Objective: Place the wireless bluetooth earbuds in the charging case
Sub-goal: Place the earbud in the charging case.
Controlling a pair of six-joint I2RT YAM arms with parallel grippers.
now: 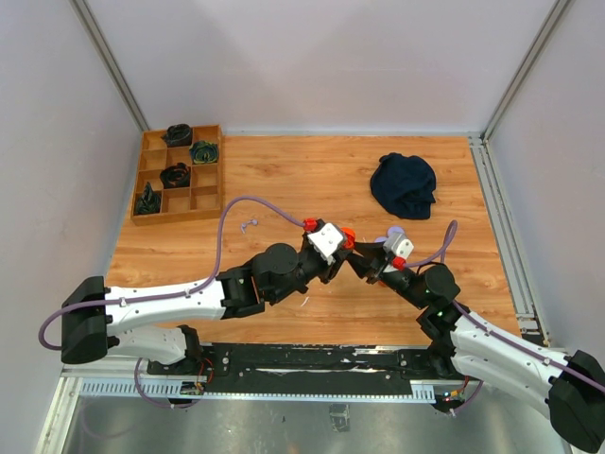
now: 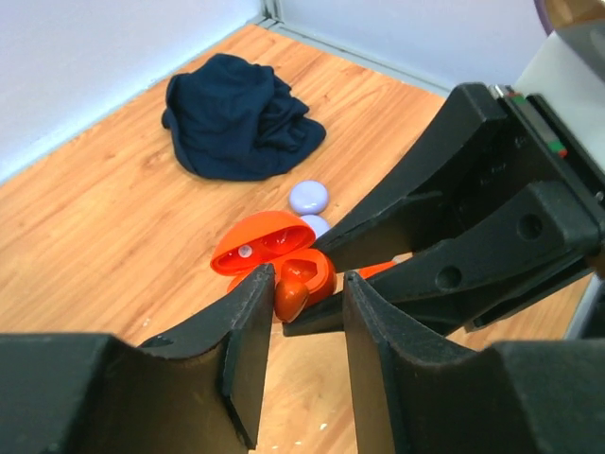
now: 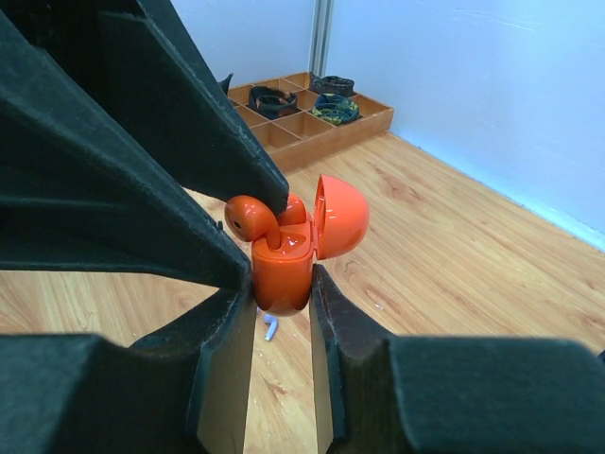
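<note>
My right gripper (image 3: 281,284) is shut on the body of the orange-red charging case (image 3: 282,270) and holds it upright above the table, with the lid (image 3: 340,216) hinged open. An orange-red earbud (image 3: 248,218) has its stem in a slot of the case and its head sticking out. My left gripper (image 2: 307,279) is open. One of its fingertips (image 2: 255,284) touches that earbud (image 2: 288,295). In the top view both grippers meet at the case (image 1: 349,237). A pale lilac earbud (image 3: 270,327) lies on the table below; tiny lilac bits (image 1: 250,225) lie further left.
Two round lilac pucks (image 2: 308,196) lie just beyond the case. A dark blue cloth (image 1: 404,184) is bunched at the back right. A wooden divided tray (image 1: 178,175) with dark coiled items stands at the back left. Walls enclose the table.
</note>
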